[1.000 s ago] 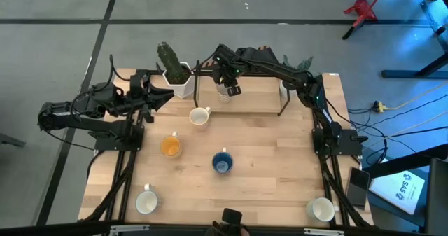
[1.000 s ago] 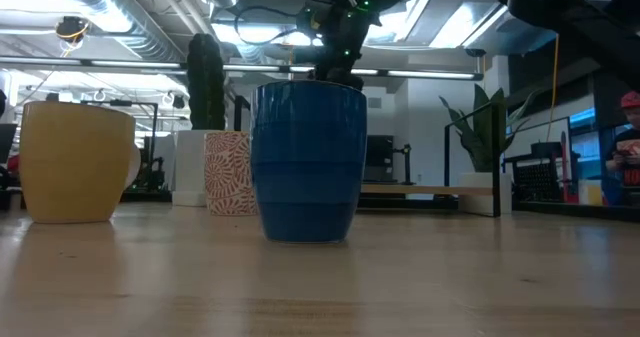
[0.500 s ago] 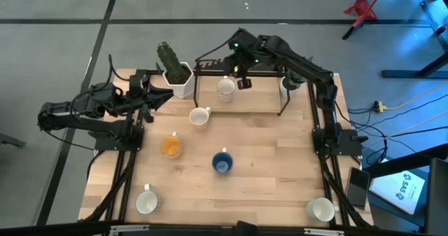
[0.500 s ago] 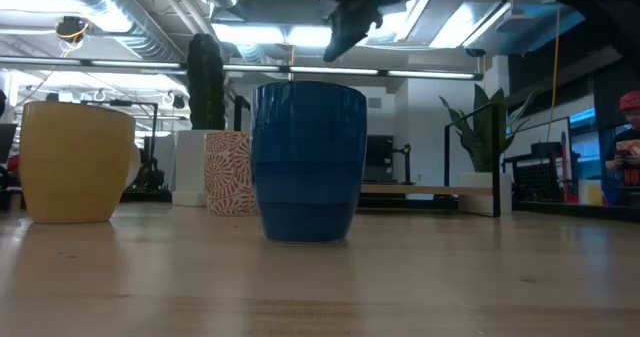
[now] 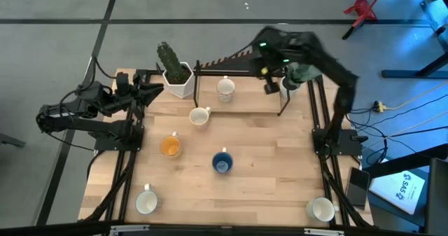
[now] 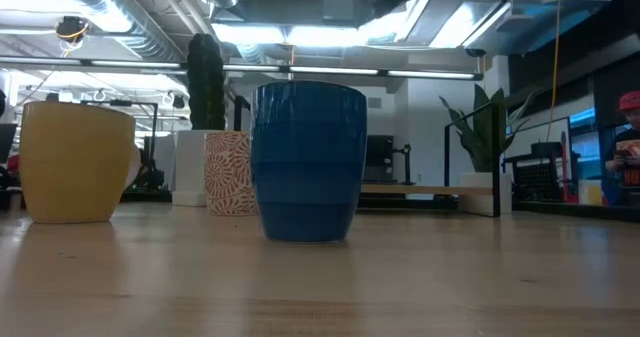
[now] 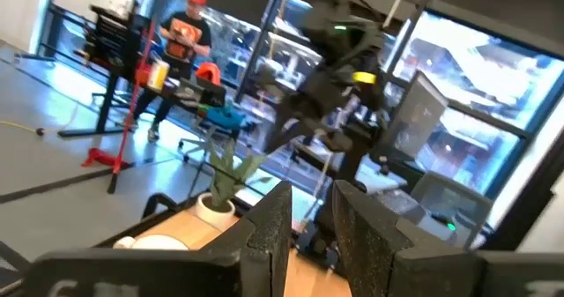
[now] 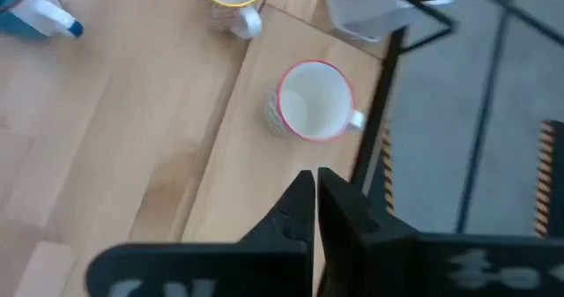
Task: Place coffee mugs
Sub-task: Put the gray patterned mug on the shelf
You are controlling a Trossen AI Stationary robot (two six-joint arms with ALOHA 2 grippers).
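Note:
A red-patterned mug stands upright on the raised wooden shelf at the table's far side. On the table stand a white mug, an orange mug, a blue mug and two white mugs near the front corners. My right gripper hangs shut and empty above the shelf's right part, to the right of the patterned mug. My left gripper is open and empty, beside the cactus pot.
The shelf has a black metal frame with thin legs. A white pot with a leafy plant stands at the shelf's right end. People show in the room beyond the table, in the left wrist view and the low view.
My right gripper has drawn up and away from the patterned mug, toward the table's right edge. The mug stays upright on the shelf. My left arm has pulled back a little toward the table's left edge.

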